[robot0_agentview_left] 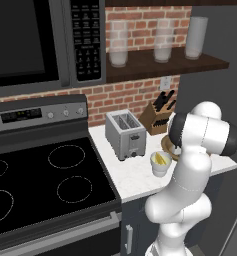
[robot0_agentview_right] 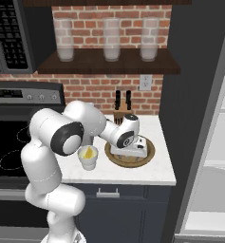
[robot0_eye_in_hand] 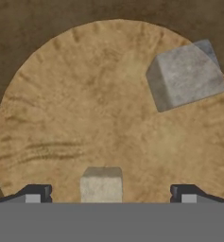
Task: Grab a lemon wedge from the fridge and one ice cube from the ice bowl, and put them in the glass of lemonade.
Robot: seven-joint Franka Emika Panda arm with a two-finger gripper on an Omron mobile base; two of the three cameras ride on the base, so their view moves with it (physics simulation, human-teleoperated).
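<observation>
Hovering low over the ice bowl point(robot0_eye_in_hand: 75, 118), the end effector point(robot0_eye_in_hand: 111, 194) stood with its jaws spread wide and nothing between them under grip. In the hand view, one small pale ice cube point(robot0_eye_in_hand: 101, 184) lay on the bowl floor between the two finger tips, nearer the left one, while a second, larger grey cube point(robot0_eye_in_hand: 184, 78) rested toward 2 o'clock, well apart from the jaws.

In the right base view, the ice bowl point(robot0_agentview_right: 149, 156) sat on the white counter point(robot0_agentview_right: 156, 173) at about 3 o'clock from the glass of lemonade point(robot0_agentview_right: 88, 157), near it but not touching. A yellow piece — judged to be the lemon wedge point(robot0_agentview_right: 88, 153) — showed inside the glass, so that part of the task appeared done. The fridge point(robot0_agentview_right: 213, 142) stood at the right with its pale shelved interior visible.

Step in hand, by judgement: picking up one ice cube. The next move called for a slight centring over the small cube, a short descent and a closing of the jaws on it alone — then a lift clear of the bowl rim and a carry toward 9 o'clock to the glass. Risk noted: the cube might slide on the bowl floor if struck off-centre.
</observation>
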